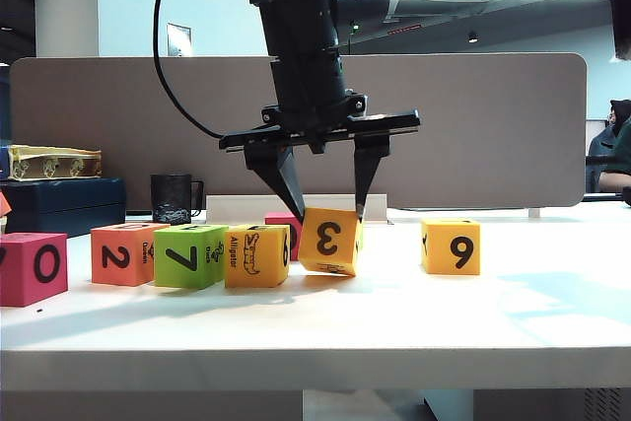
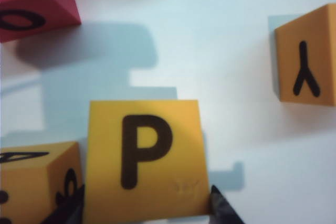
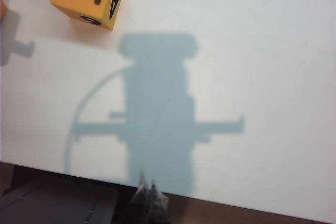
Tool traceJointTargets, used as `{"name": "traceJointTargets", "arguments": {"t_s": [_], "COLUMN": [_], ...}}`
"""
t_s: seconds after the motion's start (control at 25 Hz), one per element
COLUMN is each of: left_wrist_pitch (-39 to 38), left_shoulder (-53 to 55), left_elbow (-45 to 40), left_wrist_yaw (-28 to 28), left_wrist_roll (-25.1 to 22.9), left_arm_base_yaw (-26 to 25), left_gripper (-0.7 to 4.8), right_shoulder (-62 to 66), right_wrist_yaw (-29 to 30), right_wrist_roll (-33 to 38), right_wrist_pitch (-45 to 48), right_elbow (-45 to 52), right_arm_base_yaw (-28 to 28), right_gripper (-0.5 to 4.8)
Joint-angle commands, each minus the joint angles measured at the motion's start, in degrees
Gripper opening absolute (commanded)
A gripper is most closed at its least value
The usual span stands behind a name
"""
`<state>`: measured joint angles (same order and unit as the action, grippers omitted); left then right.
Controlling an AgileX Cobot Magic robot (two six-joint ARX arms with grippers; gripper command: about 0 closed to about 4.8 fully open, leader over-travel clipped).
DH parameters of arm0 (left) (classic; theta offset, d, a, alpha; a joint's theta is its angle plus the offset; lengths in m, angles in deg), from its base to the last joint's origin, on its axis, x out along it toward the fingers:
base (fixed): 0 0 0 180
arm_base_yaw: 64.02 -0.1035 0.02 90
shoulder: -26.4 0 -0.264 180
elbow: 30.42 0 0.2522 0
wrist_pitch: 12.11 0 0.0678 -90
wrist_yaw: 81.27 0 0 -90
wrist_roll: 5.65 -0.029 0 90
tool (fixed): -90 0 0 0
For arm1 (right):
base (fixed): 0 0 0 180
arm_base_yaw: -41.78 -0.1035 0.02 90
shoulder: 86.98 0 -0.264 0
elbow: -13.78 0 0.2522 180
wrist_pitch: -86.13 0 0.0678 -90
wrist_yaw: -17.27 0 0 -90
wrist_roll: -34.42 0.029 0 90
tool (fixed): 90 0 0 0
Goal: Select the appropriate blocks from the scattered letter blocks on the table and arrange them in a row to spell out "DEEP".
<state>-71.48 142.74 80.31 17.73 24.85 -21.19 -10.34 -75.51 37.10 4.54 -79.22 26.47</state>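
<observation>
On the held cube (image 2: 144, 158) — "P".

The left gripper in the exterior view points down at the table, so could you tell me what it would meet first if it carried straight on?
The left gripper already straddles the tilted yellow-orange 3 block, P face up. Going straight down, it would press that block flat onto the white table, probably nothing else.
</observation>
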Motion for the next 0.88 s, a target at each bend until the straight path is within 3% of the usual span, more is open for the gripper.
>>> {"name": "traceJointTargets", "arguments": {"t_s": [0.04, 0.16, 0.32, 0.52, 0.64, 0.88], "left_wrist_pitch": [-1.55, -1.95, -2.62, -4.46, -5.86, -4.92], "left_shoulder": [-0.15, -0.15, -0.15, -0.24, -0.57, -3.67], "left_elbow": [0.04, 0.04, 0.07, 0.11, 0.24, 1.22], "left_wrist_yaw": [-0.77, -2.86, -4.76, -3.58, -3.76, -4.35], "left_wrist_roll": [0.20, 0.24, 0.17, -0.04, -0.07, -1.57], "left_arm_base_yaw": [0.00, 0.00, 0.02, -0.26, -1.18, -2.99], "left_gripper": [2.88, 3.19, 3.20, 3.56, 4.18, 4.18], "right_shoulder": [-0.15, -0.15, -0.15, -0.15, -0.15, -0.04], "right_wrist_yaw": [0.17, 0.17, 0.17, 0.17, 0.17, 0.22], "right_wrist_roll": [-0.13, -0.13, -0.13, -0.13, -0.13, -0.11], "right_wrist_pitch": [0.74, 0.85, 0.90, 0.85, 0.87, 2.10], "right_elbow": [-0.17, -0.17, -0.17, -0.17, -0.17, -0.17], "right_arm_base_yaw": [-0.02, -0.02, -0.02, -0.02, -0.02, -0.02], "right_gripper": [-0.01, -0.01, -0.01, -0.01, -0.01, -0.01]}}
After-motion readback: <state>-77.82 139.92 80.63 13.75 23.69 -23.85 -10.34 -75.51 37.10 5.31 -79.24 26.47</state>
